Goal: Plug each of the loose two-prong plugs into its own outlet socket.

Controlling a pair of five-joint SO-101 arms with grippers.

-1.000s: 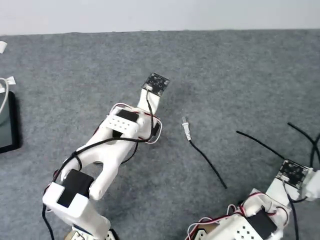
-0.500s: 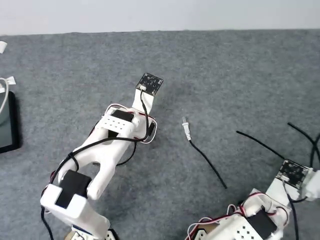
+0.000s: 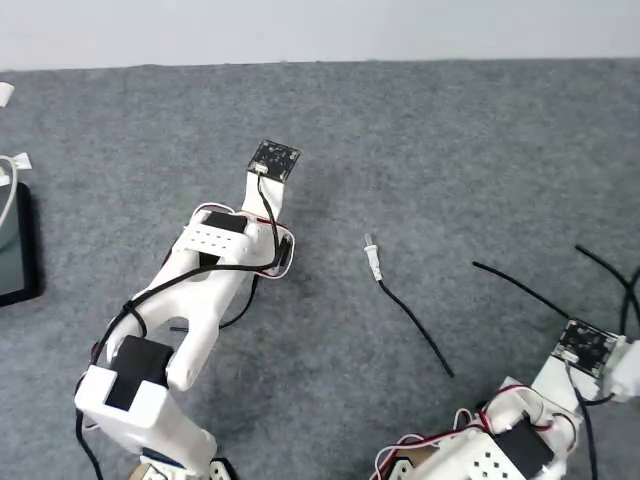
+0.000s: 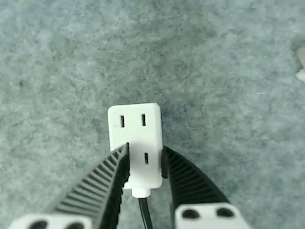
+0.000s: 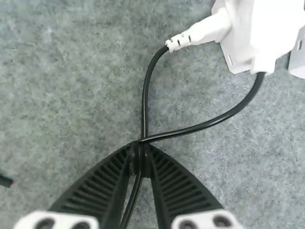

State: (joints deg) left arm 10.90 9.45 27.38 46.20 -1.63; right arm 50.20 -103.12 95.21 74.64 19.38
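Toward the left of the grey carpeted table [image 3: 480,130], the left gripper [image 4: 143,153] has its jaws pinched on the sides of a white rectangular plastic outlet block [image 4: 135,125], with two slots showing beyond the fingertips. Near the middle a loose white two-prong plug [image 3: 372,258] lies on its thin black lead [image 3: 415,325], apart from both arms. At the right edge, the right gripper [image 5: 139,155] is pressed together on a black rubber cord [image 5: 147,95] that loops from a white plug [image 5: 205,31] joined to a second white outlet block [image 5: 267,28].

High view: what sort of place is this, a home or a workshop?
Probably a robotics test bench, not a home. White robot arms stand over a grey felt-like table, with a loose two-prong plug and black cables lying on it. The left gripper holds a white outlet socket.
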